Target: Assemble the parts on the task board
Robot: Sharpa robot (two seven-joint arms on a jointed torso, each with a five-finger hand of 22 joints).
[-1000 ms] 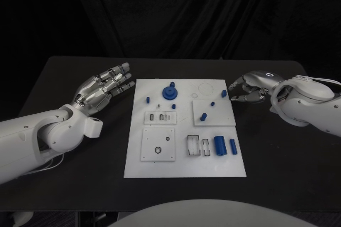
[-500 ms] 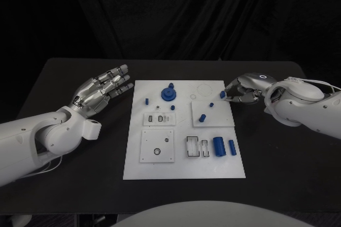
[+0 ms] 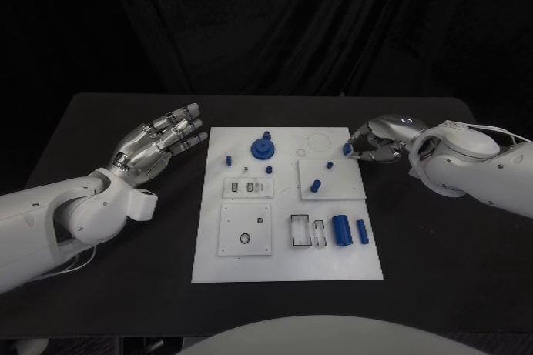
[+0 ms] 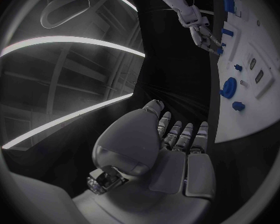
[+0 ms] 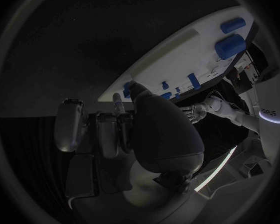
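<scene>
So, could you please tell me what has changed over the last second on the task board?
The right hand has edged leftward along the task board's far right edge, bringing its already closed fingers to the small blue part there; whether it actually grips the part is not clear. The left hand stays open beside the board, and the other parts have not moved.

Only legible text: partial lettering, looks like "arps", on white arm (image 5: 269,115), right wrist view.
</scene>
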